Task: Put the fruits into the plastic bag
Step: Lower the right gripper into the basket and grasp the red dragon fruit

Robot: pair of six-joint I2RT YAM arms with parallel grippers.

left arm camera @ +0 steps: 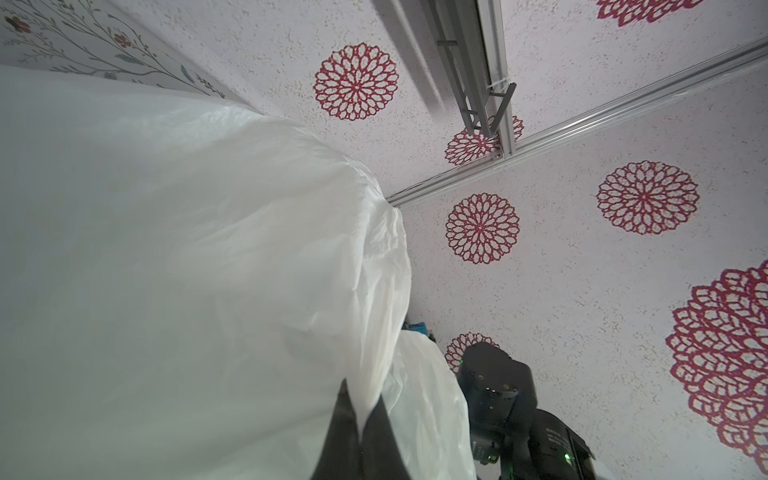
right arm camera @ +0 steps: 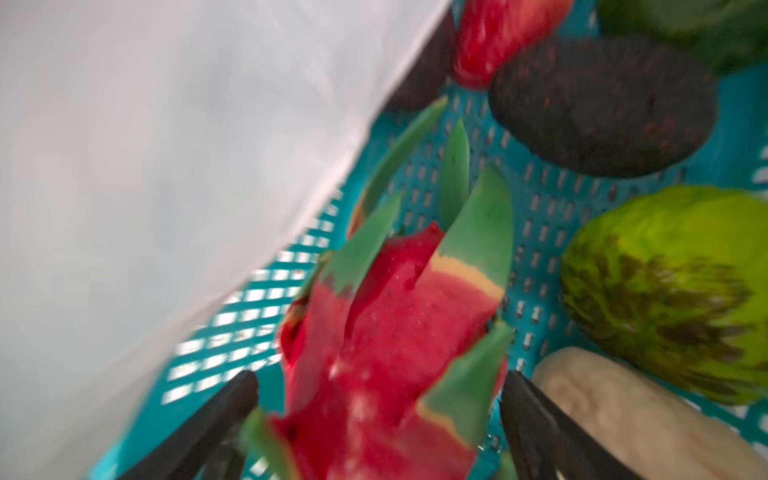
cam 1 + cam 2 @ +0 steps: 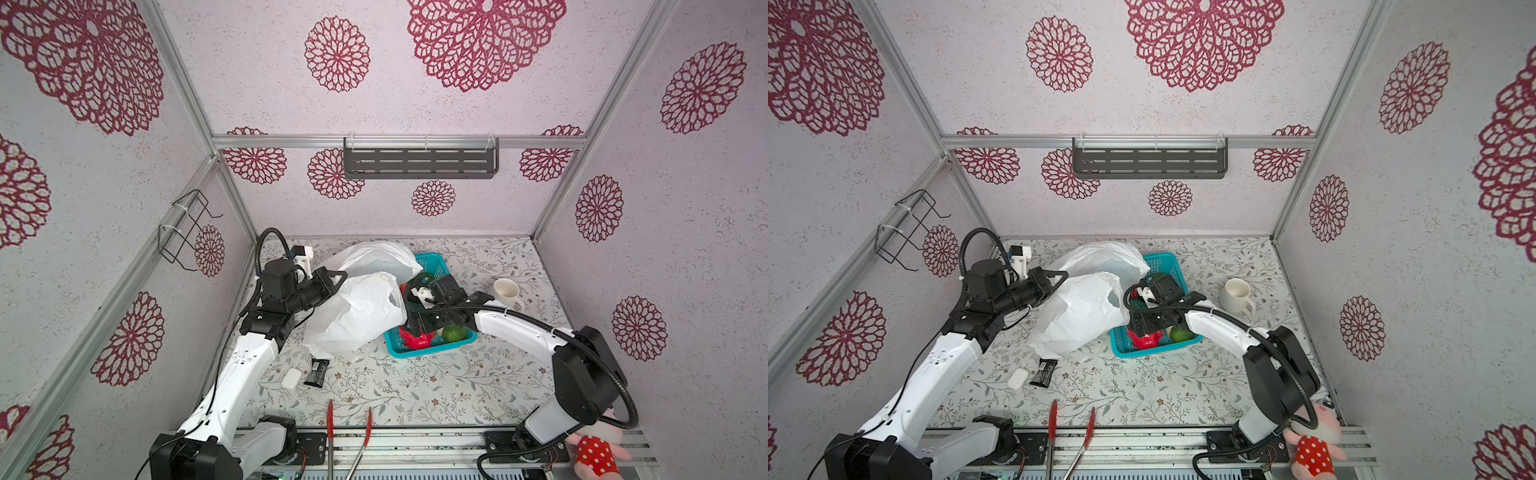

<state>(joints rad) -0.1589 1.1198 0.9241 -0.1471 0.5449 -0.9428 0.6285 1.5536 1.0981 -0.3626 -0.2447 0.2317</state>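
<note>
The bag (image 3: 357, 311) hangs from the left hand, just left of the basket (image 3: 432, 352), and its film touches the basket's left rim. The left hand (image 3: 340, 279) is at the bag's far-left edge. In its wrist view the fingers (image 1: 345, 432) are pressed together on a fold of the film, so this hand is clamped on the bag.

The right hand (image 2: 376, 415) reaches down into the near-left part of the basket, just right of the bag. The spiky fruit (image 2: 395, 332) lies directly between its fingers (image 2: 536, 419), which stand almost fully open, one on each side. A green tip meets one finger, but the blurred view does not show whether the hand is gripping the fruit.

Right of that hand, by the near rim, sit the green fruit (image 3: 455, 333) and the cream fruit (image 2: 623, 415), side by side. The brown fruit (image 2: 602, 108) and red fruit (image 2: 498, 37) also lie in the basket.
</note>
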